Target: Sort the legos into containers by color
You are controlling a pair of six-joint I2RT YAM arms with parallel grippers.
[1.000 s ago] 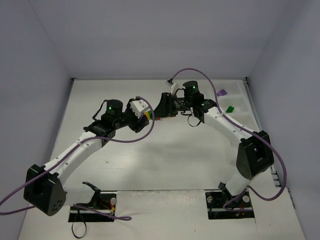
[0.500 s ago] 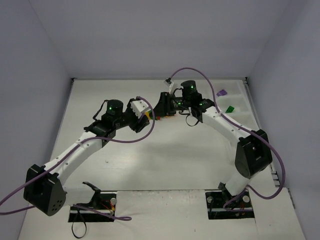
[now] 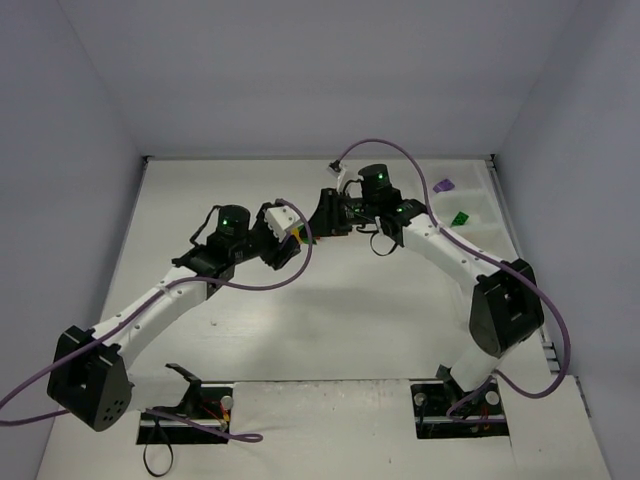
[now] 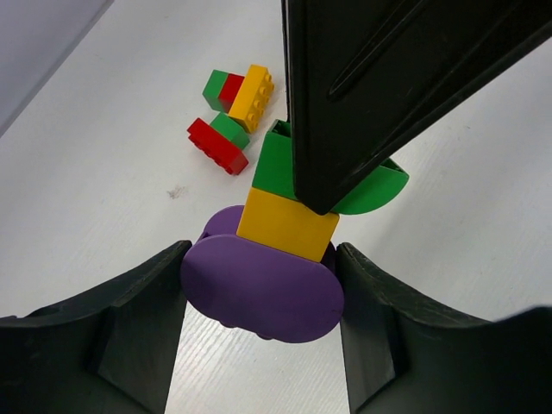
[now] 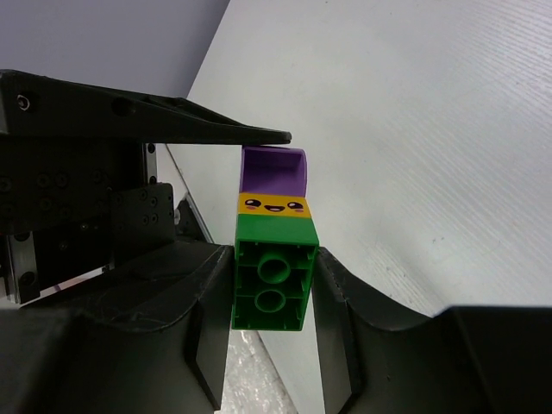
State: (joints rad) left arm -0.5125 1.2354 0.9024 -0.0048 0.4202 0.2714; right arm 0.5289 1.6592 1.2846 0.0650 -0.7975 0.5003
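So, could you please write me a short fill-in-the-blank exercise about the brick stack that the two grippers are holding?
1. The left gripper clamps the brick stack by its ___ end piece.
2. The right gripper clamps the stack by its ___ end brick.
3. The middle brick, which bears a smiling face, is ___.
Missing words: purple, green, yellow.
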